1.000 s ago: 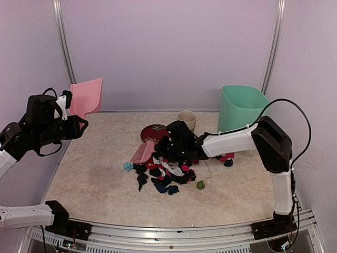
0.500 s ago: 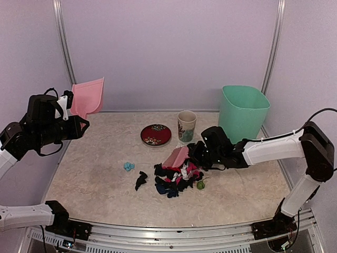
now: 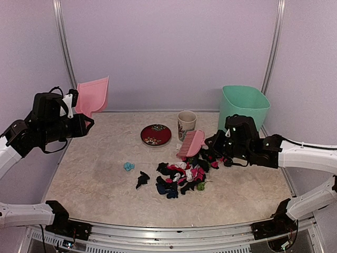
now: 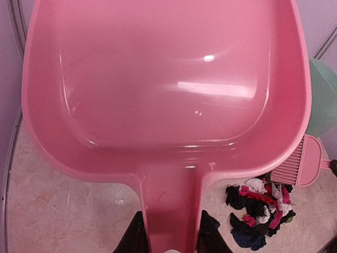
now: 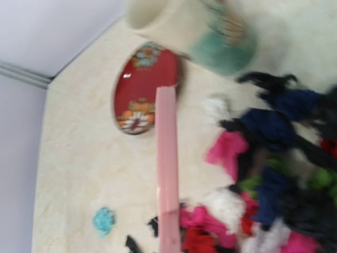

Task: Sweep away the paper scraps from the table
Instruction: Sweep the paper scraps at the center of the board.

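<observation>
The paper scraps (image 3: 182, 177) lie in a loose pile of black, red, pink and white bits at mid-table; they also show in the left wrist view (image 4: 258, 210) and the right wrist view (image 5: 263, 211). A blue scrap (image 3: 129, 166) and a black scrap (image 3: 141, 179) lie apart on the left. My right gripper (image 3: 209, 143) is shut on the pink brush (image 3: 191, 143), tilted at the pile's far right edge; the brush shows edge-on (image 5: 167, 174). My left gripper (image 4: 171, 240) is shut on the handle of the pink dustpan (image 4: 168, 89), held high at the left (image 3: 93, 96).
A red plate (image 3: 156, 135) and a cup (image 3: 186, 124) stand behind the pile. A green bin (image 3: 242, 107) stands at the back right, behind my right gripper. The beige table (image 3: 95, 179) has a metal front rail.
My right arm drew the brush rightward, dragging the pile toward the right and leaving the blue and one black scrap behind. The brush now sits higher. The dustpan shifted slightly rightward.
</observation>
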